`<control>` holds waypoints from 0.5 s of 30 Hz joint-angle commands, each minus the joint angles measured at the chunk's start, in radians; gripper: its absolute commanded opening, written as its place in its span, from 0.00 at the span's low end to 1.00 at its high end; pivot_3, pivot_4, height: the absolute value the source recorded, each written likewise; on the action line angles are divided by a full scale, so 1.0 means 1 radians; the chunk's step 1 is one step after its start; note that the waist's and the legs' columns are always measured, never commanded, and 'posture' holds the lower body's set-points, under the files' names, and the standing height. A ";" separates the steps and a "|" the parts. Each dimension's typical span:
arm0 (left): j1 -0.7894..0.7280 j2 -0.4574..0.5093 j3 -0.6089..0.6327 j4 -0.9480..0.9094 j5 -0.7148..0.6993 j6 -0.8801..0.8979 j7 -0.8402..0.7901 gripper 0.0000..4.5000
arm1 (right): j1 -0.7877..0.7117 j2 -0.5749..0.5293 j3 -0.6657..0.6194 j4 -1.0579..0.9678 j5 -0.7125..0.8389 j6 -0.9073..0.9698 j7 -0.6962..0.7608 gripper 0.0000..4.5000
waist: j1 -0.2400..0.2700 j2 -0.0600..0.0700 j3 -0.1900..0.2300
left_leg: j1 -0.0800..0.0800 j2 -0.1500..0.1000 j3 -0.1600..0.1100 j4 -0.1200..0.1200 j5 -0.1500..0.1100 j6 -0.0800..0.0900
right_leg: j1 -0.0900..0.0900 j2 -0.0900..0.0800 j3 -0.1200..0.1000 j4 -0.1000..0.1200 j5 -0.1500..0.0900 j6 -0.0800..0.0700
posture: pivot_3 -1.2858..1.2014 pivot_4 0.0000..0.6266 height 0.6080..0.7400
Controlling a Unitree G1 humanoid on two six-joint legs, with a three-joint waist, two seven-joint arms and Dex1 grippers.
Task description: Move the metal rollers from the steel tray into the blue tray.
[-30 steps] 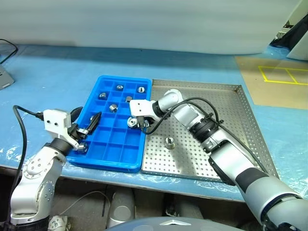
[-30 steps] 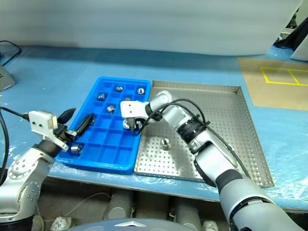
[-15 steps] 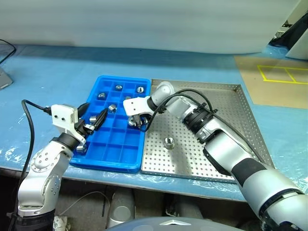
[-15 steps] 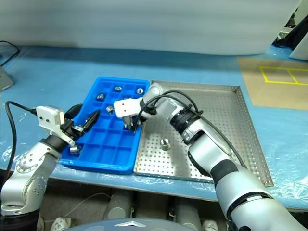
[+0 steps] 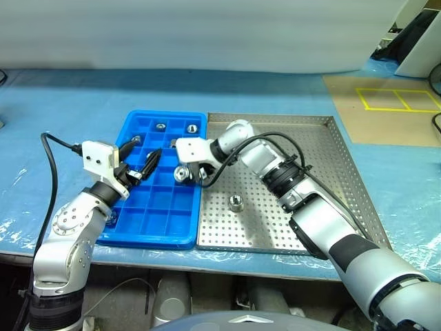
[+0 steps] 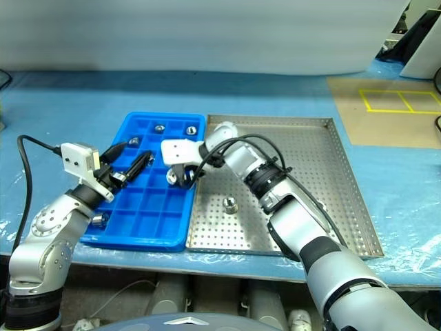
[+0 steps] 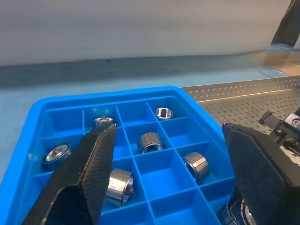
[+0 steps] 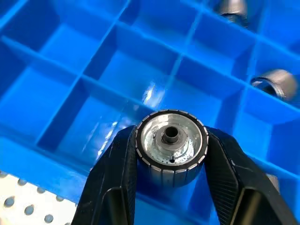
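Right pincer [image 8: 171,154], as we see it from its wrist, is clamped on one metal roller [image 8: 171,146], a black finger [image 8: 112,178] pressed against each side of the ribbed rim. In the head views this held roller [image 5: 182,174] hangs over the right edge of the blue tray [image 5: 148,231], just above its compartments and close to the seam with the steel tray [image 5: 324,181].

Left pincer [image 5: 141,164] hovers over the left half of the blue tray with its fingers spread well apart and nothing between them; we see the wide gap plainly in its wrist view [image 7: 171,173].

We count several rollers already lying in the blue tray: two in the far row [image 5: 160,127] [image 5: 191,127], one at the far left [image 7: 57,153], and three more seen from the left wrist in the middle compartments [image 7: 150,141] [image 7: 196,165] [image 7: 120,186]. Another lies in a near-left compartment [image 6: 97,219], partly hidden by the left arm.

One roller [image 5: 236,203] stands alone on the perforated floor of the steel tray, toward its near left part, well apart from both pincers.

Both trays sit side by side, touching, on the bench [image 5: 69,103], which is covered in blue sheeting.
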 commanded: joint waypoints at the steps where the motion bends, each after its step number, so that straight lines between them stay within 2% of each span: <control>1: -0.056 -0.029 0.031 0.022 -0.049 0.001 0.016 0.84 | 0.020 -0.010 -0.179 -0.096 0.135 0.024 -0.093 0.36 | -0.001 0.000 0.000 | 0.000 0.000 0.000 0.000 0.000 0.000 | 0.000 0.000 0.000 0.000 0.000 0.000 | 0.57 0.24 1.00; 7: -0.131 -0.127 0.107 0.089 -0.255 0.086 0.066 0.84 | 0.110 -0.024 -0.369 -0.187 0.254 0.120 -0.281 0.36 | -0.024 -0.001 -0.001 | 0.000 -0.001 0.000 0.000 0.002 -0.003 | 0.000 0.000 0.000 0.001 0.000 0.000 | 0.54 0.24 1.00; 15: -0.244 -0.196 0.067 0.194 -0.335 0.132 0.065 0.84 | 0.188 0.033 -0.493 -0.349 0.398 0.270 -0.455 0.36 | -0.066 -0.001 -0.001 | -0.002 -0.001 0.000 0.000 0.004 0.000 | 0.000 0.000 0.000 0.000 0.000 0.000 | 0.50 0.24 1.00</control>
